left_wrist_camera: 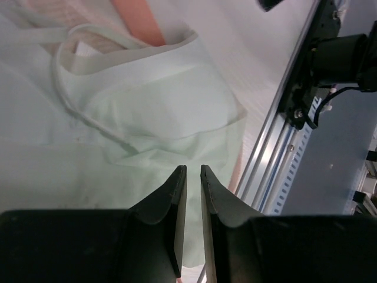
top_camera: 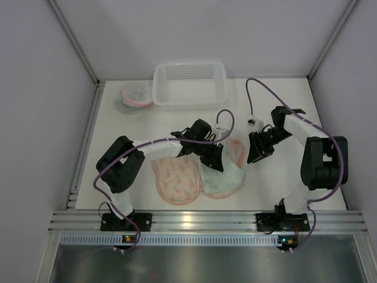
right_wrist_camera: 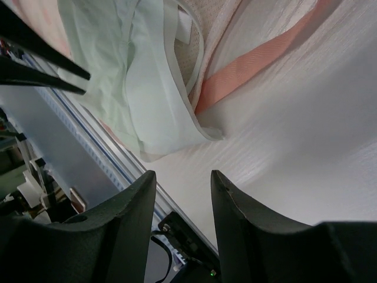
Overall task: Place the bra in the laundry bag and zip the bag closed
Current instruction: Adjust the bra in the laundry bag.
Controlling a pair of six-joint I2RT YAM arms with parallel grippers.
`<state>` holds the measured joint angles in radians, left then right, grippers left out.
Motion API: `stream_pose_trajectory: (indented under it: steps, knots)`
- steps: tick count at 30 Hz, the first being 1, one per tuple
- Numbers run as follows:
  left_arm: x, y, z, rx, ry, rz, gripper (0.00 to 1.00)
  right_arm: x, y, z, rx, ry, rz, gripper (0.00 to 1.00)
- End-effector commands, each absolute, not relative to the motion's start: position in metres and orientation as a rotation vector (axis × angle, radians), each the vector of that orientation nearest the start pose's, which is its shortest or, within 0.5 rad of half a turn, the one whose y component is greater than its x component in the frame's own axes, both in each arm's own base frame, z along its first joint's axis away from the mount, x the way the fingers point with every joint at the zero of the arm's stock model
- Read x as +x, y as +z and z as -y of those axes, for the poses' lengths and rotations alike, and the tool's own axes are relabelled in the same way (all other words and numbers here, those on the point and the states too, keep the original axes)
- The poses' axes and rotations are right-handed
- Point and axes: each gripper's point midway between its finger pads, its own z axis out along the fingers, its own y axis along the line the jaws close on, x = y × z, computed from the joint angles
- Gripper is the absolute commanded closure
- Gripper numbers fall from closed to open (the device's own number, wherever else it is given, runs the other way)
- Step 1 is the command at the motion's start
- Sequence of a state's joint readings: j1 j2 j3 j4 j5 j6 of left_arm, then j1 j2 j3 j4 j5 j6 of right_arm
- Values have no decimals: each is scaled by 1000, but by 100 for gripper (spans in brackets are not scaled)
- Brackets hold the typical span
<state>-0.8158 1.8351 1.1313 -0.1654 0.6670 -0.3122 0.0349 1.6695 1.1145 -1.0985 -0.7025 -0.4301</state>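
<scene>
A pink patterned laundry bag [top_camera: 174, 180] lies opened out near the table's front edge. Its left half is bare. Its right half lies under a pale green bra [top_camera: 227, 177]. My left gripper [top_camera: 215, 156] hovers over the bra [left_wrist_camera: 159, 100], jaws a narrow slit apart with nothing pinched between them [left_wrist_camera: 193, 168]. The bag's orange trim [left_wrist_camera: 138, 17] shows beyond the cup. My right gripper [top_camera: 256, 154] stands open and empty [right_wrist_camera: 182, 174] over bare table to the right of the bag. It looks at the bra [right_wrist_camera: 153, 100] and the bag's trim [right_wrist_camera: 259, 59].
A white plastic basket [top_camera: 189, 85] stands at the back centre, with a round grey and pink item [top_camera: 135, 97] to its left. An aluminium rail [top_camera: 200, 221] runs along the near edge. Enclosure walls close in both sides.
</scene>
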Motion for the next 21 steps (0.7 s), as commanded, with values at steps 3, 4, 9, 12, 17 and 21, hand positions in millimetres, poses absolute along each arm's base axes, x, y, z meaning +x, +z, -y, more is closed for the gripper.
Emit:
stream_pose_trajectory:
  steps: [3,4,9,12,17,21]
  knots:
    - [194,115,414,1006,-1394,-2287,79,235,89,-109,-649,1081,-2778,57]
    - [196,104,417,988,-1388,-2318,79,233,87,-109,-647,1084,-2783,57]
    - [213,42,417,818,-1236,-2521,79,224,79,-109,-625,1129,-2838,52]
    - [222,19,407,750,-1139,-2586,79,223,74,-109,-610,1149,-2863,50]
    - [228,48,412,846,-1204,-2475,69,230,69,-110,-611,1144,-2854,50]
    - [223,115,416,998,-1275,-2275,60,237,69,-112,-602,1153,-2842,51]
